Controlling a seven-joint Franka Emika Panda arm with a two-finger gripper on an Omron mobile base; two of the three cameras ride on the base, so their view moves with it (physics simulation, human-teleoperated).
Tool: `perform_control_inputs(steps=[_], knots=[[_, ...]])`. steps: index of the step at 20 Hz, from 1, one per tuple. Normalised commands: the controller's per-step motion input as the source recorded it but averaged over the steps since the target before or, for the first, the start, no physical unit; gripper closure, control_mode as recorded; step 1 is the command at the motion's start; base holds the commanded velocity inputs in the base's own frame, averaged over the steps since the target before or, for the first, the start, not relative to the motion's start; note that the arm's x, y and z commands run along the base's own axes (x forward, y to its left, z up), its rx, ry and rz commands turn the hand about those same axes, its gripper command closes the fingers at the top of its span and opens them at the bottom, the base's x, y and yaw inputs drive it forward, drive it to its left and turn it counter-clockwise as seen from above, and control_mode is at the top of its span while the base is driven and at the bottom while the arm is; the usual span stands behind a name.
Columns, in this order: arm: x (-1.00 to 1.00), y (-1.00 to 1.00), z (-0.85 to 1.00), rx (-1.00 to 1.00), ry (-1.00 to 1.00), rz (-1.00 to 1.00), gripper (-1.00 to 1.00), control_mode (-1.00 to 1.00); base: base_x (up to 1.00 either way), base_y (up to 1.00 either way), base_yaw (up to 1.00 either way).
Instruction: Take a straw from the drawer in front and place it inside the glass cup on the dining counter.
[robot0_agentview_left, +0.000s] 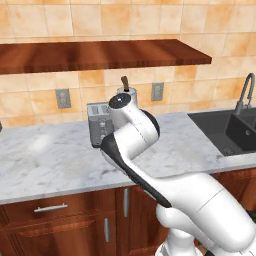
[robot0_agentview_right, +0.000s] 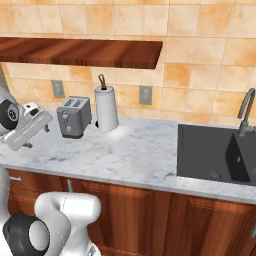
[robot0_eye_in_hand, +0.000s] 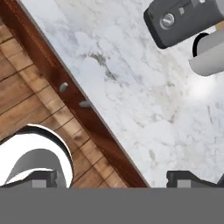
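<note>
the end effector (robot0_eye_in_hand: 113, 177) is held above the front edge of the marble counter (robot0_agentview_left: 45, 160), its fingertips spread wide with nothing between them. the drawer (robot0_agentview_left: 50, 209) is seen shut below the counter, left of the arm. a toaster (robot0_agentview_right: 73, 117) and paper towel roll (robot0_agentview_right: 106, 108) stand near the tiled wall.
</note>
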Motion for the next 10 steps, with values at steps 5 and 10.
perform_control_inputs(steps=[5,10], knots=[[-0.17,0.49,-0.17,-0.12,-0.15,0.19,-1.00,-1.00,0.00,0.00,0.00],[-0.18,0.33,-0.19,-0.09,-0.16,0.19,-1.00,-1.00,0.00,0.00,0.00]])
